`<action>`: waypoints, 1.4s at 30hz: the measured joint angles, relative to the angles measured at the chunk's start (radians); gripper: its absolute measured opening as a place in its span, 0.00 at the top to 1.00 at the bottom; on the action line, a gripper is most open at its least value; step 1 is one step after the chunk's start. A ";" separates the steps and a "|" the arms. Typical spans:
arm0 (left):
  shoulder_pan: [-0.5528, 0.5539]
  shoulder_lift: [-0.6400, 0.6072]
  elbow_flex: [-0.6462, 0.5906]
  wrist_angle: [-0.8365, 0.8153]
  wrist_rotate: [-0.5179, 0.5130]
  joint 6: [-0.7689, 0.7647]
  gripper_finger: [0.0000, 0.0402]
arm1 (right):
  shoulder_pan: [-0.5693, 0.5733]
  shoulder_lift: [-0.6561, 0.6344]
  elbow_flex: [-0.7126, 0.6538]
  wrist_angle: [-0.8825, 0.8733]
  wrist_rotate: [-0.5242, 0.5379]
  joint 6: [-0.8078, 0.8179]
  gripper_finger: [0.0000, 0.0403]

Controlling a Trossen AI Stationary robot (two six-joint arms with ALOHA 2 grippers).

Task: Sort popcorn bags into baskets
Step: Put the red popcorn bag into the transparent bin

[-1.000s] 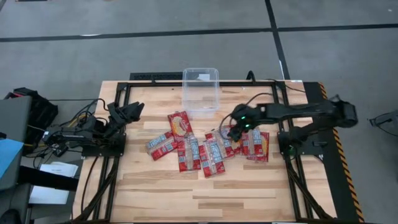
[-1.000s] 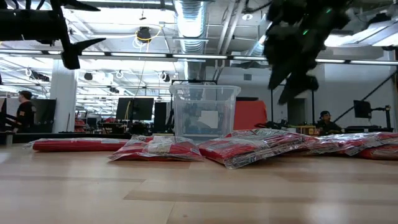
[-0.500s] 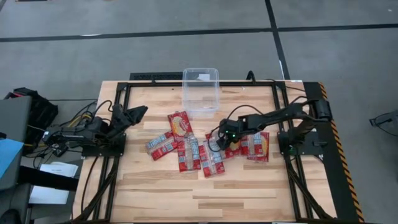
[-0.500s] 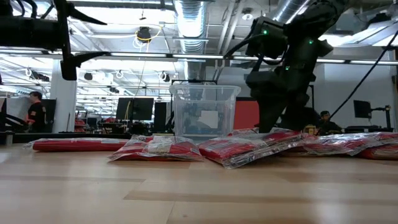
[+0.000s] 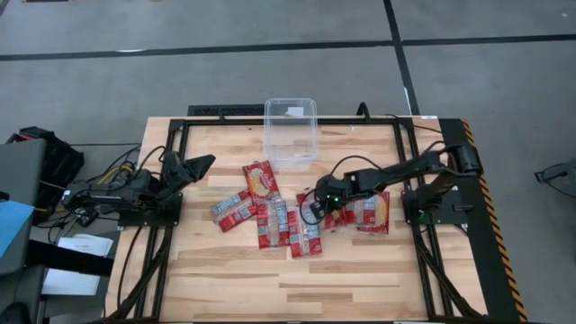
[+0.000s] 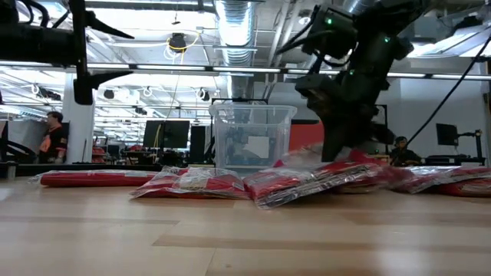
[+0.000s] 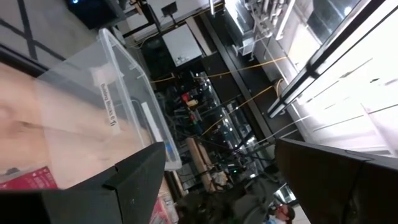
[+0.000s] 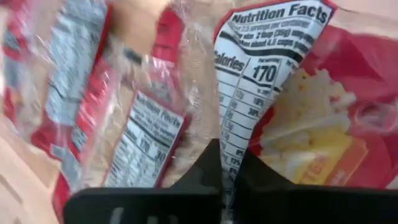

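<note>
The clear rectangular plastic bin (image 5: 290, 132) stands at the twelve o'clock edge of the pale wooden surface (image 5: 225, 279), and as far as the overhead and level views show it holds no packet yet, only a small label on its wall. The sorting looks barely begun, with every packet still to go in.

The small flat red popcorn packets with white and yellow print (image 5: 281, 216) lie in a loose, overlapping cluster near the middle of the surface, at about six o'clock from the bin and apart from it. One packet with a yellow popcorn picture (image 5: 260, 178) lies nearest the bin, at the cluster's eleven o'clock corner. Another (image 5: 232, 210) sits at the nine o'clock end, and a pair (image 5: 369, 211) lies at the three o'clock end.

The right hand (image 5: 314, 211) reaches in from three o'clock and is down on the cluster's middle. In its own wrist view the two dark fingers (image 8: 189, 186) are drawn together, pinching a fold of a crinkled packet showing its nutrition panel (image 8: 258, 74). In the level view that packet's edge seems slightly raised, though it is not clear of the pile, so I judge the first pick as gripped and not yet lifted.

The left hand (image 5: 191, 166) waits at nine o'clock, off the cluster, fingers spread wide and holding nothing, pointing toward the bin.

What remains, by my reading: carry this packet to twelve o'clock, drop it in the bin, and repeat for the other packets.
</note>
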 joint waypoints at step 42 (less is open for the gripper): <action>0.000 0.000 0.000 -0.155 0.006 -0.149 0.27 | -0.641 -0.053 0.472 0.047 -0.295 -0.346 0.99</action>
